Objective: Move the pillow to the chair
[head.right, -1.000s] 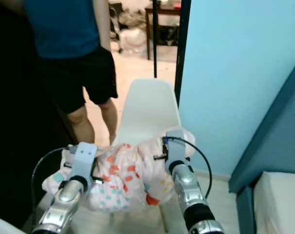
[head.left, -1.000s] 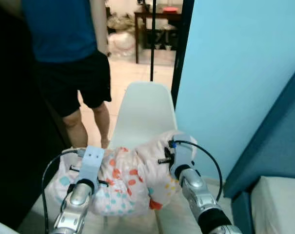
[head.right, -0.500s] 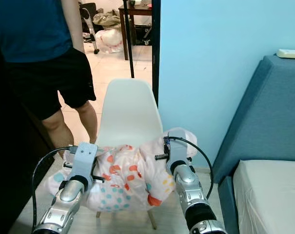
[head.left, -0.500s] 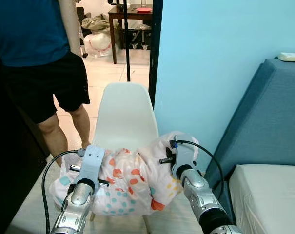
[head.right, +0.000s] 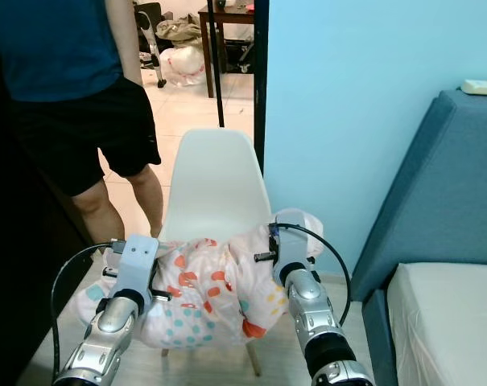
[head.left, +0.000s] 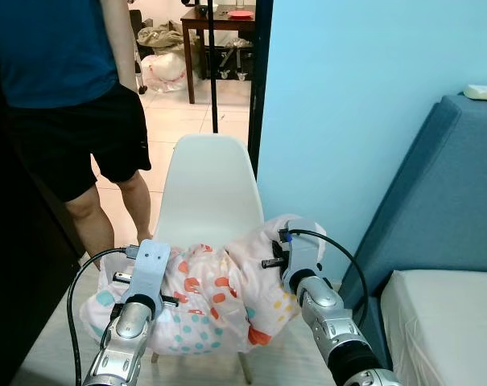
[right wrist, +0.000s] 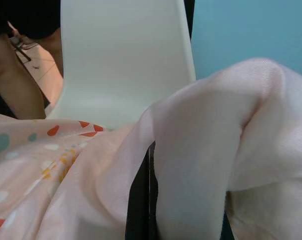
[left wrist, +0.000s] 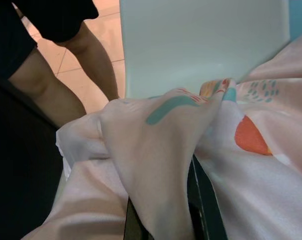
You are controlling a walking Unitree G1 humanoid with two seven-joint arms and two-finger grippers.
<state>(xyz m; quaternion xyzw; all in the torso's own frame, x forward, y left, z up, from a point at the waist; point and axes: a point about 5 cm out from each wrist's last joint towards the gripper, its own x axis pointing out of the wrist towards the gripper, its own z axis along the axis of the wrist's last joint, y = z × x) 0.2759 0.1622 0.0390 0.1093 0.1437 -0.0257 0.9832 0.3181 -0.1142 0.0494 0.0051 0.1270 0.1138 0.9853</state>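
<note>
- Left gripper (left wrist: 160, 220) and right gripper (right wrist: 146, 210) each pinch pillow (head.left: 219, 310) fabric, clamped tight.
- Two-sided hold keeps it level over chair (head.left: 207, 193) seat for lowering.

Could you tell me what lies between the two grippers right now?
The pillow spans the gap between the left gripper and right gripper, each shut on one end, in front of the chair; both eye views show this.

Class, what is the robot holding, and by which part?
The pink pillow with coloured spots: the left gripper pinches its left edge, the right gripper a fold of fabric at its right end.
</note>
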